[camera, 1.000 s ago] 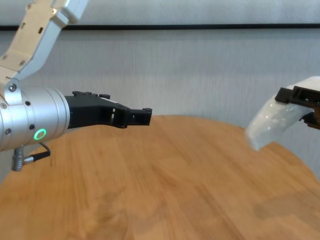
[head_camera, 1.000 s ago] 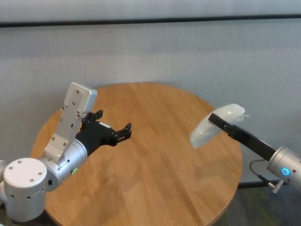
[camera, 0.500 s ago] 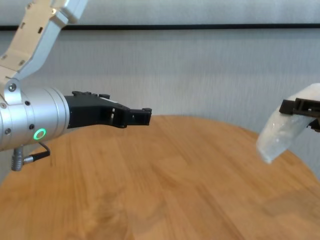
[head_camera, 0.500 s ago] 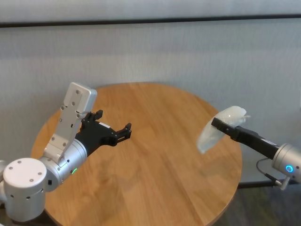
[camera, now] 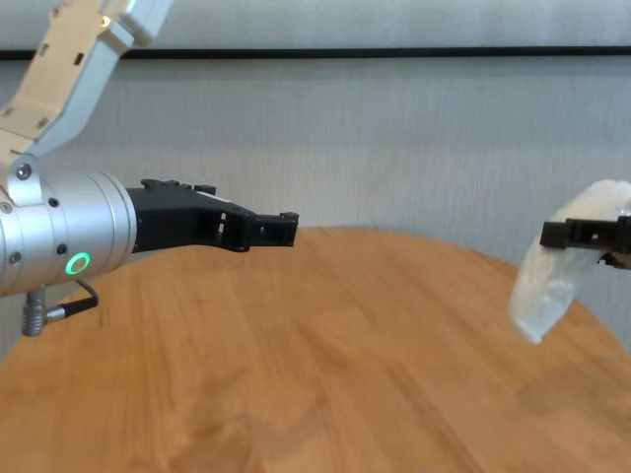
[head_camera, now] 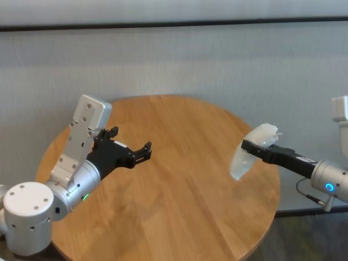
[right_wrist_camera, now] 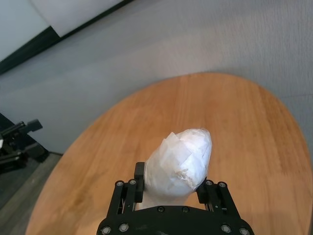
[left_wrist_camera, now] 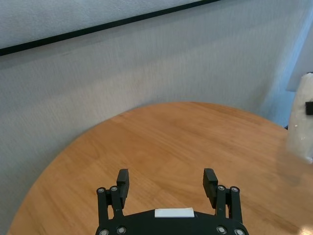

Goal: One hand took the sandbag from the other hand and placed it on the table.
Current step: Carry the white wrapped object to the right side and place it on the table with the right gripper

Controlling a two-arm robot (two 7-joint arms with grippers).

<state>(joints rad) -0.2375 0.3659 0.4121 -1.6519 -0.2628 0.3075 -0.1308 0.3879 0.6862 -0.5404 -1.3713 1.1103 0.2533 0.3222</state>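
The sandbag (head_camera: 246, 157), a white lumpy pouch in clear plastic, hangs in the air over the right side of the round wooden table (head_camera: 179, 196). My right gripper (head_camera: 249, 145), the hand with the blue ring light, is shut on its upper half. The right wrist view shows the sandbag (right_wrist_camera: 180, 161) bulging out between the fingers (right_wrist_camera: 139, 172). My left gripper (head_camera: 145, 150), the hand with the green light, is open and empty above the table's left side, well apart from the bag. The left wrist view shows the gripper (left_wrist_camera: 166, 180) with its jaws wide apart, and the sandbag (left_wrist_camera: 301, 117) far off.
A grey wall with a black strip stands behind the table (camera: 296, 374). The sandbag (camera: 550, 271) hangs close to the table's right rim. In the right wrist view, my left gripper shows in the air beyond the table's edge.
My right gripper has carried the sandbag to the right and a little lower, and the bag now hangs more steeply. The left arm has not moved.
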